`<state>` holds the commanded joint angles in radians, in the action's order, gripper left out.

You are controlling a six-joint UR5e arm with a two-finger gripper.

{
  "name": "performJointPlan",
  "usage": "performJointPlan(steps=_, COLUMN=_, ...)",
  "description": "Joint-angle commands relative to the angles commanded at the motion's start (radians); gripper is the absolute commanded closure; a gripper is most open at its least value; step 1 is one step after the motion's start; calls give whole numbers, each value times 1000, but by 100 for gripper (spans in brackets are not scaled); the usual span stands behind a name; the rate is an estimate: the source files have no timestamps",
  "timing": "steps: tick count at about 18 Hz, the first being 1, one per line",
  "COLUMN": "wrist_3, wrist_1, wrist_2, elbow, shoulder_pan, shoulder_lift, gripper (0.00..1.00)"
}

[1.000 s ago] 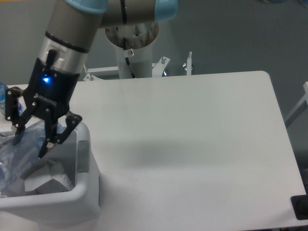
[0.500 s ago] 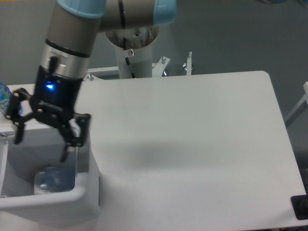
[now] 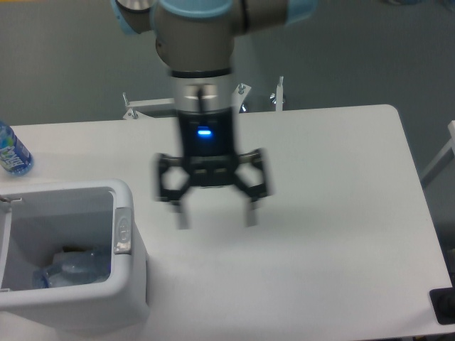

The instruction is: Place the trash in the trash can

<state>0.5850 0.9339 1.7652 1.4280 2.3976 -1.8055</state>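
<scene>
— Tool first: we see it hanging over the middle of the bench, fingers spread wide apart and pointing down, with nothing between them. It is motion-blurred, so we cannot read the fingertips sharply.

— And where does the trash lie from it?

— Down to the left and nearer to us. The crushed clear bottle lies inside the trash can, low against the near wall, its long axis running roughly left to right. We make out something dark just behind it, but we cannot tell whether the white wrapper is in there; it does not show clearly.

— So the tool and the can stand apart?

— Well apart, yes. The can sits at the near left corner with its grey latch facing right, toward the tool.

— Anything else on the bench?

— Only the blue-labelled bottle at the far left edge, upright, beyond the can; we judge that it is no part of the job.

— And the surface?

— White, flat and smooth, with open room to the right of the tool. We judge the bottle's share of the task done, and the wrapper's share unproven from here.
</scene>
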Motion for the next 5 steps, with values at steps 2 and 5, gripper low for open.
performJointPlan(steps=2, wrist_3=157, wrist_1=67, wrist_2=48, elbow=31, shoulder_pan=31, shoulder_lift=37, gripper=0)
performJointPlan(steps=5, wrist_3=259, wrist_1=134, wrist_2=42, elbow=45, shoulder_pan=77, shoulder_lift=67, gripper=0)
